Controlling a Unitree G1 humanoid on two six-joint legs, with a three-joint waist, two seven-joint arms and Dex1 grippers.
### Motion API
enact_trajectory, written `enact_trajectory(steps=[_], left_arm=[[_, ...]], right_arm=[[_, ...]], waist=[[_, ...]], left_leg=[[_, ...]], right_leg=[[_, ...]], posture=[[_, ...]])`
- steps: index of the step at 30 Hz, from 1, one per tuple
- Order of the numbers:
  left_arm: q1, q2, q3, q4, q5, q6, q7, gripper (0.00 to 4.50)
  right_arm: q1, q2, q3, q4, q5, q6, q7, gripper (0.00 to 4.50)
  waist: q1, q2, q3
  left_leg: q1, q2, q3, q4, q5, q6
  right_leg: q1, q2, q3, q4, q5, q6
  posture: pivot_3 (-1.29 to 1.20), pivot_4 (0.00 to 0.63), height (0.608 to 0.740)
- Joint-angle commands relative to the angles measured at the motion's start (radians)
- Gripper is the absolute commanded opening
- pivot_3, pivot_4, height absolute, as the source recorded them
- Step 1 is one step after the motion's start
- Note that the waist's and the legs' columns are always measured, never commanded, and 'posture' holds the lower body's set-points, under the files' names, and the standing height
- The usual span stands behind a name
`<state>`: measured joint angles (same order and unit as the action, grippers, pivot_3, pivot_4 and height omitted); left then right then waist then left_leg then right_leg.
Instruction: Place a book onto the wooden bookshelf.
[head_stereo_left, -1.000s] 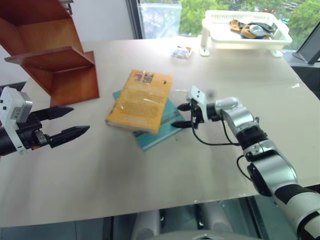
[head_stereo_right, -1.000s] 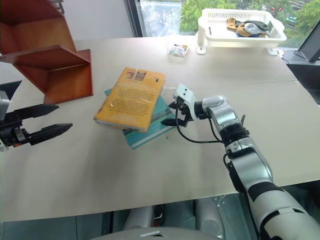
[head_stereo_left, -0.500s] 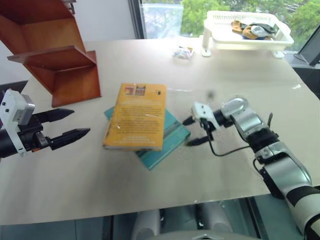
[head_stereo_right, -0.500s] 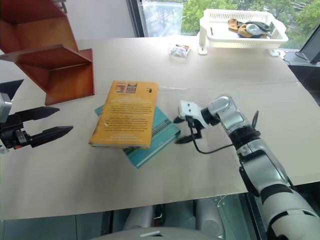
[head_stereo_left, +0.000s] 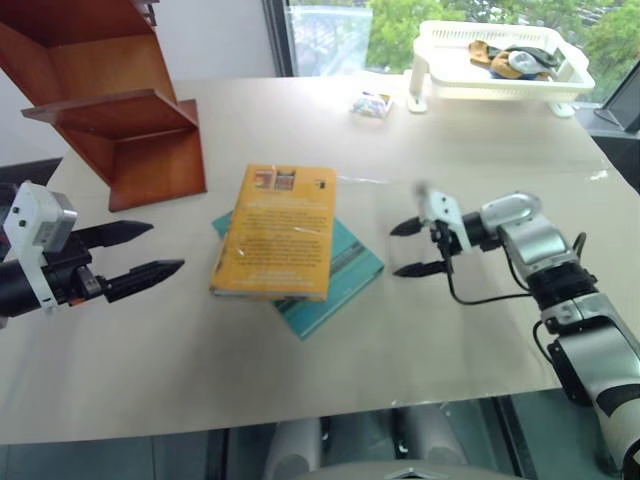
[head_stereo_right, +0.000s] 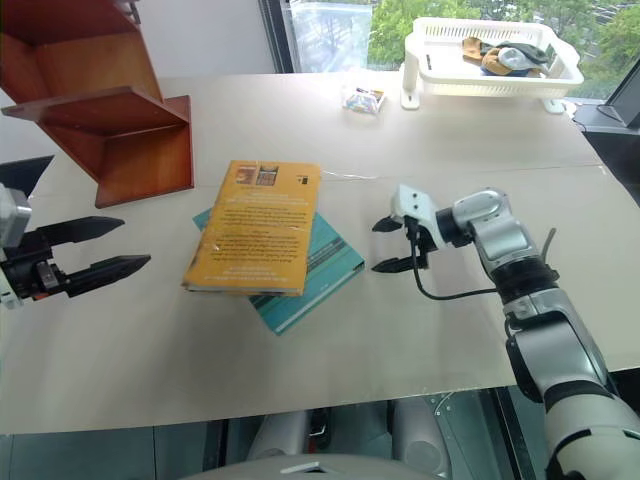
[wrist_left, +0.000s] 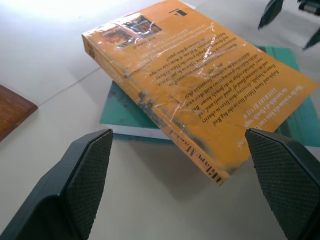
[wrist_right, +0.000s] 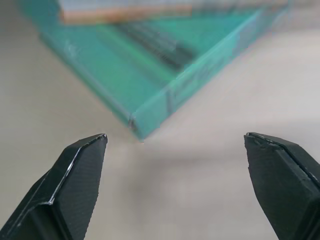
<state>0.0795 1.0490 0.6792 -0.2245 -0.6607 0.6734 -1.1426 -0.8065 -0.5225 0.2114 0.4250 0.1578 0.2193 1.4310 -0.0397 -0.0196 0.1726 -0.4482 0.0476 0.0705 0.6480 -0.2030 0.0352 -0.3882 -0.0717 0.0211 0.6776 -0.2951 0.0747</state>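
Observation:
The orange-yellow book (head_stereo_left: 275, 232) lies flat in the middle of the table, resting on a teal-green book (head_stereo_left: 340, 272). The wooden bookshelf (head_stereo_left: 115, 95) stands at the table's far left. My left gripper (head_stereo_left: 148, 252) hovers open left of the books, pointing at them, with nothing between its fingers; the left wrist view shows the book (wrist_left: 200, 90) just ahead of those fingers (wrist_left: 82, 175). My right gripper (head_stereo_left: 412, 248) is open and empty, a short way right of the teal book's corner (wrist_right: 150, 120).
A white plastic basket rack (head_stereo_left: 500, 62) holding small items stands at the far right by the window. A small wrapped packet (head_stereo_left: 370, 103) lies on the table behind the books. The beige table (head_stereo_left: 300, 380) runs to a front edge near me.
The right gripper has pulled away to the right. The orange-yellow book has swung round to lie straighter on the teal one. The left gripper stayed put.

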Motion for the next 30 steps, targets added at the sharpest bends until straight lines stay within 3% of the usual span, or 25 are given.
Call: enact_trajectory(steps=[1,8,12,15,23,30], left_arm=[[-0.013,-0.032,-0.066,0.007,-0.017,0.001,0.001,4.44],[-0.238,-0.114,-0.259,0.314,0.039,-0.025,0.028,4.44],[-0.419,-0.155,-0.316,0.527,-0.009,0.07,-0.029,4.44],[-0.57,-0.167,-0.38,0.725,-0.007,0.166,-0.109,4.44],[-0.821,-0.164,-0.564,1.043,0.065,0.343,-0.355,4.44],[-0.87,-0.156,-0.724,1.116,0.105,0.383,-0.472,4.44]], right_arm=[[0.072,-0.069,-0.11,-0.197,0.114,0.101,-0.01,4.5],[0.334,-0.233,-0.349,-0.564,0.324,0.291,-0.083,4.5],[0.492,-0.317,-0.535,-0.721,0.496,0.423,-0.096,4.5],[0.6,-0.351,-0.632,-0.779,0.524,0.457,-0.143,4.5],[0.707,-0.36,-0.695,-0.852,0.578,0.459,-0.242,4.5],[0.727,-0.381,-0.7,-0.854,0.598,0.448,-0.272,4.5]], waist=[[0.003,0.0,0.0],[0.029,-0.001,0.0],[0.034,-0.002,0.0],[0.031,-0.004,-0.001],[0.025,-0.004,-0.001],[0.028,-0.004,-0.001]], left_leg=[[0.0,0.0,0.0,0.0,0.0,0.0],[0.0,-0.001,0.001,0.002,-0.002,0.004],[0.0,-0.001,0.0,0.003,-0.002,0.004],[0.0,-0.005,-0.002,0.004,-0.002,0.005],[0.0,-0.005,-0.001,0.005,-0.002,0.005],[-0.001,-0.005,-0.002,0.005,-0.002,0.005]], right_leg=[[0.0,0.0,0.0,0.0,0.0,0.0],[0.001,0.001,-0.001,0.001,0.0,0.0],[0.002,0.001,-0.001,0.0,0.0,0.001],[0.003,0.001,-0.002,0.001,0.0,0.001],[0.004,0.002,-0.003,0.001,0.0,0.001],[0.004,0.002,-0.003,0.001,0.0,0.001]], posture=[[0.0,0.15,0.74],[0.0,0.15,0.74],[0.0,0.15,0.74],[0.0,0.15,0.74],[0.0,0.15,0.74],[0.0,0.15,0.74]])
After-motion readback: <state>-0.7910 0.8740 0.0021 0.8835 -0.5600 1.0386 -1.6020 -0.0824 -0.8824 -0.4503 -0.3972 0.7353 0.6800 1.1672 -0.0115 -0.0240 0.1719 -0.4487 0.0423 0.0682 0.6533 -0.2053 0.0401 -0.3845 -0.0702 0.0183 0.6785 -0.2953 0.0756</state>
